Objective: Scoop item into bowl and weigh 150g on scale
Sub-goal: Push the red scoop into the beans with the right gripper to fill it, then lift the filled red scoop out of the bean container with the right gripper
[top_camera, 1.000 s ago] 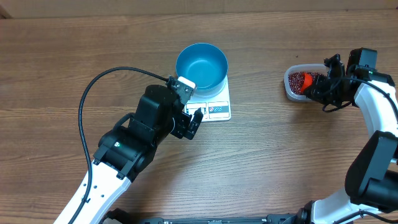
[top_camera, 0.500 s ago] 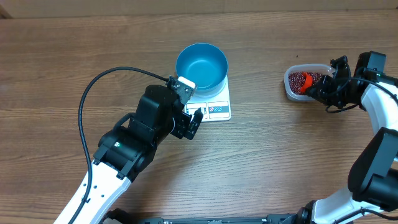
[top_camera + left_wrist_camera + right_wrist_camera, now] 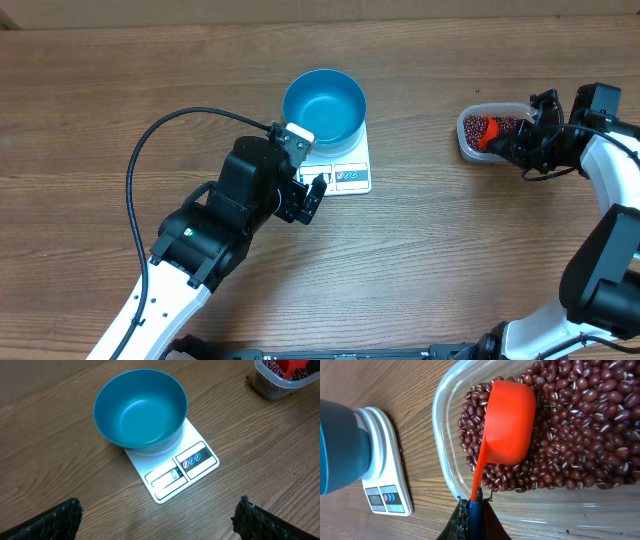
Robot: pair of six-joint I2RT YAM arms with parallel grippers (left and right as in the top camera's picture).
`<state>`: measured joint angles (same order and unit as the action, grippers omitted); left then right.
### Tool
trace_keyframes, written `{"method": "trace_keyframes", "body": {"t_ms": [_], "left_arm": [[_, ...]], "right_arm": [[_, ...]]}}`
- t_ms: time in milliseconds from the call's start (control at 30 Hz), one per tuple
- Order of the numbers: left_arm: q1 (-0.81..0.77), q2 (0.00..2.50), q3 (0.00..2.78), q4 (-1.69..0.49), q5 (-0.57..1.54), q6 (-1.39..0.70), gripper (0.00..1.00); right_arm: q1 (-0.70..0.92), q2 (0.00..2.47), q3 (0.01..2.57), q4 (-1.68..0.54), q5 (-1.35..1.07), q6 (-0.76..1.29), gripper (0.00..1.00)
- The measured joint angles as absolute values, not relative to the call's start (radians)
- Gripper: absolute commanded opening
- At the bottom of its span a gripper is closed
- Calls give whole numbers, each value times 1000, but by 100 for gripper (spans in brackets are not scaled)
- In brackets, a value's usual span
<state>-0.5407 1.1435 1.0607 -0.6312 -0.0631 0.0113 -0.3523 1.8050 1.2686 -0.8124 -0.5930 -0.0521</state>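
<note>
- Item: the beans (image 3: 580,435) are a loose heap of small, hard, dark red-brown grains. Judged by sight, each is light and smooth, so they should flow, roll and spill easily. They cannot be pinched up usefully and are best lifted in the scoop (image 3: 510,420).
- Location: the beans lie in the clear plastic tub (image 3: 462,140) at the table's (image 3: 100,80) right side, well apart from the bowl (image 3: 324,105).
- Receiver: the light blue bowl sits empty on the white scale (image 3: 180,467), covering its rear part. The display and buttons remain visible in front.
- Hold point: the orange scoop is rigid plastic and is taken at the far end of its narrow handle. A level carry would be prudent.
- Right gripper (image 3: 475,510): it is closed tight on the handle's end. The scoop's cup rests on the beans inside the tub, rounded side towards the camera, so whether it carries a load cannot be told.
- Left gripper (image 3: 157,522): its jaws are spread fully, holding and touching nothing. It hovers just in front of the scale.
</note>
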Motion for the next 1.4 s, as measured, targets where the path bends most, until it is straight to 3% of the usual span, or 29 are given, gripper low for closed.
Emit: {"method": "trace_keyframes", "body": {"t_ms": [1000, 1400], "left_arm": [[-541, 1143, 1061, -632, -63, 11, 100], [-541, 1143, 1061, -632, -63, 11, 100]], "right_arm": [[-616, 1806, 1268, -882, -847, -53, 3], [-630, 1806, 1268, -894, -986, -74, 4]]}}
